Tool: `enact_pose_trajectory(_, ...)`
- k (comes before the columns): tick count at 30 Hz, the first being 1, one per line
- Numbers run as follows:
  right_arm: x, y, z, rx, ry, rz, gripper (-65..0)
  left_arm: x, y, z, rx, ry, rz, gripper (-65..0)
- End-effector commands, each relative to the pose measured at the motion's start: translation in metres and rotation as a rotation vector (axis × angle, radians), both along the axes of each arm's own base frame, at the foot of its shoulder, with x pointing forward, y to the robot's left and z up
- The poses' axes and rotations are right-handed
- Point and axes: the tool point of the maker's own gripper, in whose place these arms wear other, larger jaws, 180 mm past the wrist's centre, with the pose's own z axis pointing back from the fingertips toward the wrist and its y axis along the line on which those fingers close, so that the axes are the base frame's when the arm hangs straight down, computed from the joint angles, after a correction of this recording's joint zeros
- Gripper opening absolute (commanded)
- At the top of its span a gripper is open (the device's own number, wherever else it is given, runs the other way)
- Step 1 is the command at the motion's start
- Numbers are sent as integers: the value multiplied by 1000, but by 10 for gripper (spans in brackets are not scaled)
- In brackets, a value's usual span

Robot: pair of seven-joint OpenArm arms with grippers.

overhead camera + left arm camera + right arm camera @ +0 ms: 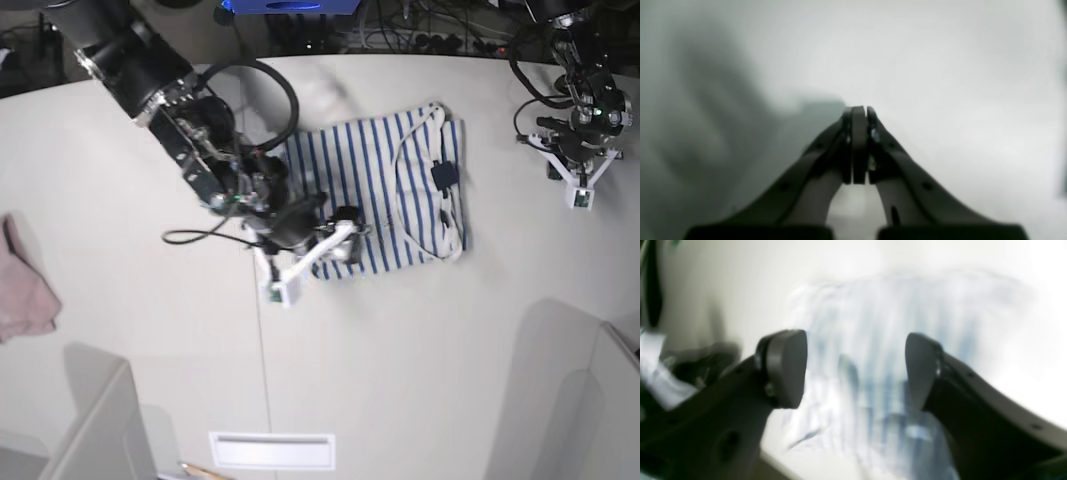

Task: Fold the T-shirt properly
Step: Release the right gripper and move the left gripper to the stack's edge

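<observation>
1. Hovering over the T-shirt (400, 190), which lies partly folded on the table (400, 360), the right gripper (855, 368) has its jaws apart and holds nothing.
2. Left gripper (859, 111) is closed on nothing, moving well away from the cloth.
3. Risk: a pinch at the near edge may catch a single layer, so the fold opens.
4. Risk: dragging could skew the stacked layers.
5. Right wrist view is blurred; exact edge contact cannot be told.

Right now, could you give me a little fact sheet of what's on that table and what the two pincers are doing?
T-shirt: striped, folded, lying mid-table
black tag: showing at the neckline
right pincer: open, over the shirt's edge, holding nothing
left pincer: shut, empty, off to the side away from the shirt
pinkish cloth: crumpled at the table's edge
table: pale, plain
</observation>
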Motion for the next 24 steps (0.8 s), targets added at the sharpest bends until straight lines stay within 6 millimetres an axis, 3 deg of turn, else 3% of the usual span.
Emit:
enact_pose_trajectory(1,9,-11,13,36,-32,-49,-374,12,-7,16,-19,-53,-45,-650)
enact_pose_trajectory(4,12,-60,5,64,0,-210,-650,12,-35,28,-122,-85,-104,-650)
enact_pose_trajectory(7,12,-105,-5,86,7,-331,-650,21,-68,53,-240,-168,-164,-650)
enact_pose_trajectory(9,11,-122,-8,107,4,-375,-650,26,-90,66,-305,-194,-219,-650)
enact_pose_trajectory(12,5,-138,-13,109,-2,-399,-650,30,-102,79,-347,-218,-249,-650)
enact_pose_trajectory(13,4,-139,-13,109,-4,-396,-650,32,-103,80,-350,-220,-251,-619)
enact_pose_trajectory(15,1,-140,-16,105,-1,-390,-650,33,-106,79,-359,-225,-245,-472)
enact_pose_trajectory(19,-6,-139,-22,102,16,-386,-650,31,-113,75,-389,-226,-231,-247)
enact_pose_trajectory(22,-7,-137,-22,102,18,-381,-650,25,-116,66,-412,-204,-213,-150)
enact_pose_trajectory(24,-7,-137,-23,102,20,-380,-650,23,-114,58,-427,-182,-197,-130)
